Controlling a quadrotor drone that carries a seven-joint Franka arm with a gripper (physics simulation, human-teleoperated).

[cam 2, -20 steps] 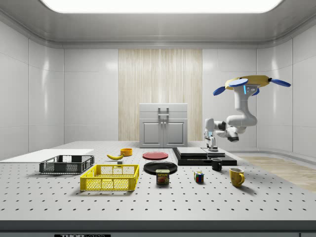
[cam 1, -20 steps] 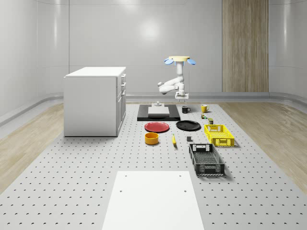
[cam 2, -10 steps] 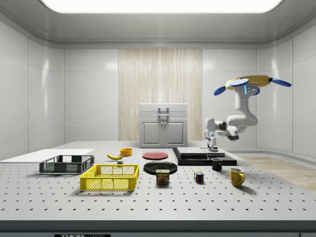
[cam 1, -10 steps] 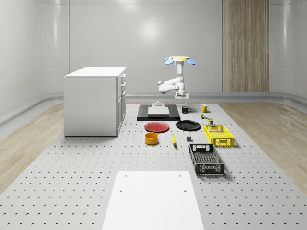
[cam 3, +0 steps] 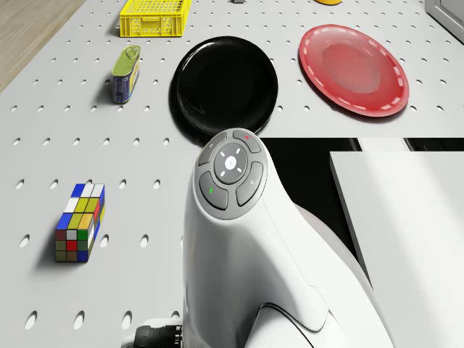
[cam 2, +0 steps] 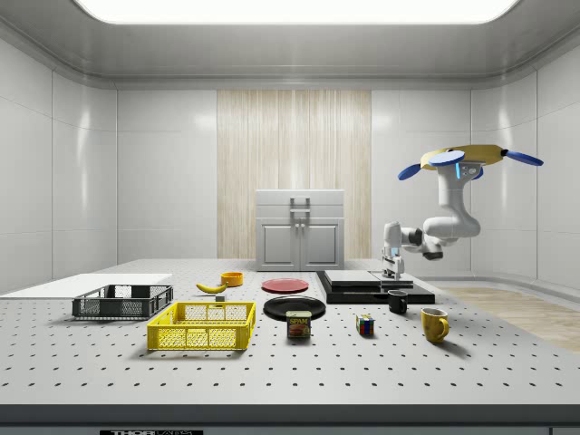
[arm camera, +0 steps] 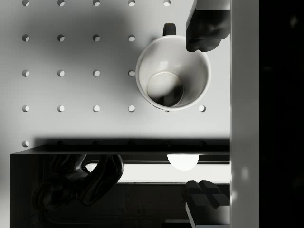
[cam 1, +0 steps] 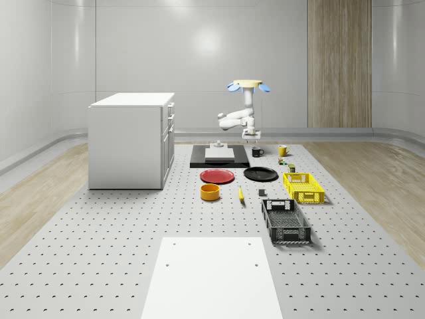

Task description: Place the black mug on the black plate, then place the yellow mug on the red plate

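Nearest us in the side view we count one yellow crate (cam 2: pixel 202 326) and one black crate (cam 2: pixel 122 301), one Rubik's cube (cam 2: pixel 364 324) and a single tin (cam 2: pixel 299 323) whose label reads SPAM. We see two mugs: the yellow mug (cam 2: pixel 434 323) stands on the table at that view's right, and the black mug (cam 2: pixel 397 301) stands on the table a little farther back, just beside the black slab (cam 2: pixel 349 292). There are two plates, the black plate (cam 2: pixel 294 306) and the red plate (cam 2: pixel 285 285) behind it, both bare, then one banana (cam 2: pixel 211 287) and one yellow bowl (cam 2: pixel 232 278). The drone (cam 2: pixel 468 161) hovers above the table's right end; its arm drops, elbows toward the table and points the gripper (cam 2: pixel 393 267) straight down, just above the black mug. In the wrist view one fingertip (arm camera: pixel 205 27) overlaps the mug's rim and the other (arm camera: pixel 205 198) sits over the slab, so the claw is spread and holds nothing. Farthest stands one white cabinet (cam 2: pixel 300 230).
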